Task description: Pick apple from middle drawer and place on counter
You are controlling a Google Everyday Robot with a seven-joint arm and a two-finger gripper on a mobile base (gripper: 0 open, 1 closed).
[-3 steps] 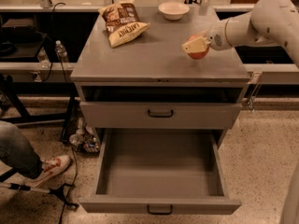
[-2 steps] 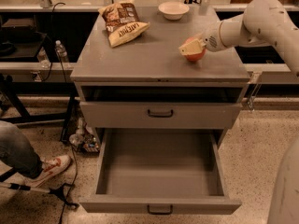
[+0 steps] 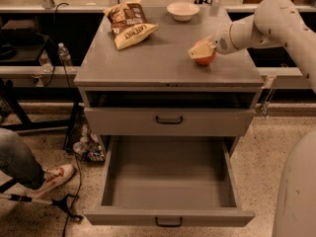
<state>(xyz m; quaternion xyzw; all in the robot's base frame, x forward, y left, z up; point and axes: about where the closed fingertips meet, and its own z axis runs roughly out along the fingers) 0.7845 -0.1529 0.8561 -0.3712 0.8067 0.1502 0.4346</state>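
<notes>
My claw (image 3: 201,51) is opening around the apple (image 3: 208,59), right at the tabletop (image 3: 148,65) surface; I cannot tell if the two touch. Left of my claw lies a chip bag (image 3: 129,23), and behind it 1 white bowl (image 3: 182,10). Below my claw, the middle drawer (image 3: 168,181) stands open.

Lab: speckled floor (image 3: 281,132), cables (image 3: 79,179), tripod (image 3: 52,201); tool (image 3: 201,51) opens around apple (image 3: 208,59) on counter (image 3: 158,60).
</notes>
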